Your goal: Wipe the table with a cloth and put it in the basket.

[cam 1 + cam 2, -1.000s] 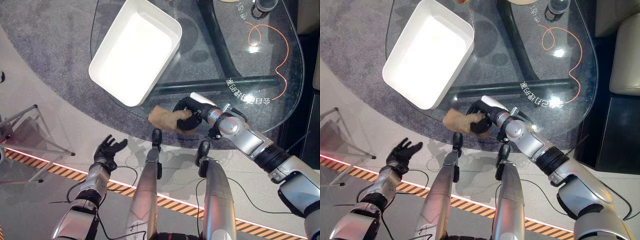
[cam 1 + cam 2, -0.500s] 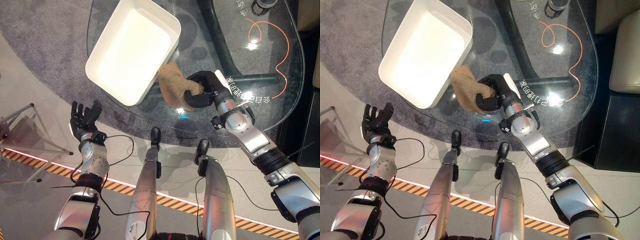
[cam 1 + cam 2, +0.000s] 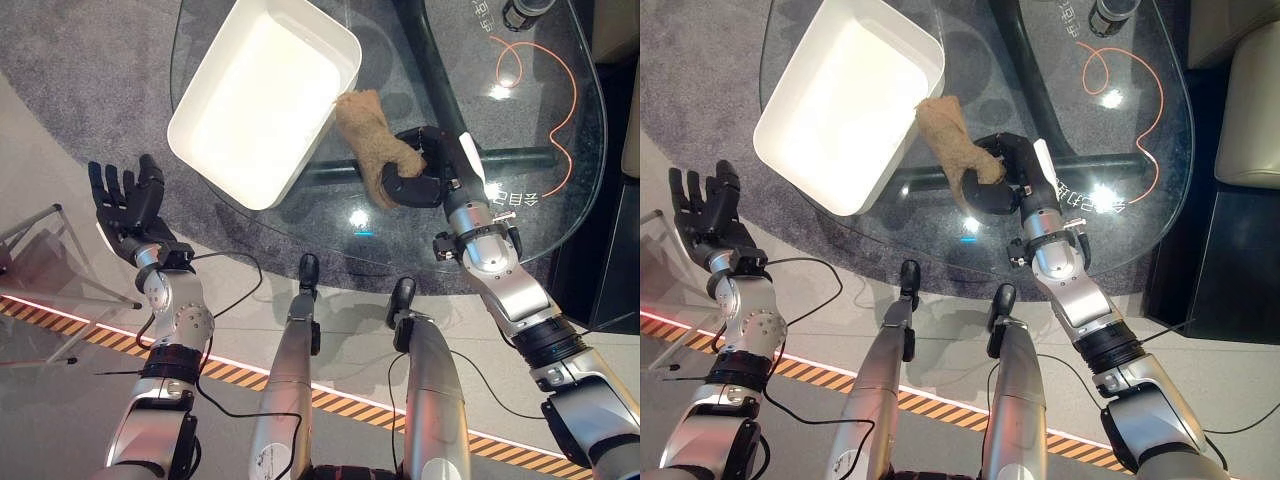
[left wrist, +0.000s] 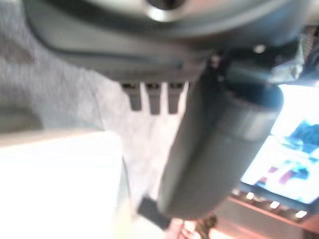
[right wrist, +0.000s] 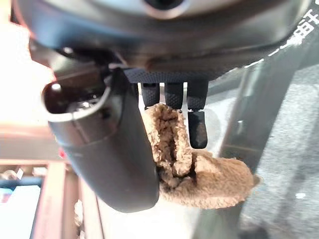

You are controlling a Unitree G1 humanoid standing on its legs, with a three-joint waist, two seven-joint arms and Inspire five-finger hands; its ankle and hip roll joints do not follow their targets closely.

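At about nine o'clock in the head views, our left robot hand (image 3: pixel 128 205) is raised off to the side of the glass worktop (image 3: pixel 560 170), palm out and fingers spread, holding nothing; we judge it is on the move, soon to reach in towards the basket and cloth, since nothing near it needs holding. Up toward eleven o'clock sits the white basket (image 3: pixel 215 160), a deep rectangular tub resting on the glass with its open mouth facing up, well placed to receive a drop from above. Just beside its right wall, near twelve o'clock, hangs the tan cloth (image 3: pixel 372 140), bunched and fleecy, its free end trailing up against the basket's rim while its other end is gathered in our right robot hand (image 3: pixel 428 172). That hand reaches in from four o'clock with fingers and thumb curled tight around the cloth; our right wrist view shows the fabric (image 5: pixel 199 179) wadded between the thumb and the fingertips. We read the firm, bunched hold as a way to carry the whole cloth in one lump without letting it drag. Judging by how close the cloth is to the rim, we take the wiping to be over and the drop-off to be in hand, with the cloth not yet inside. At one o'clock an orange printed line loops on the glass, well apart from the action.
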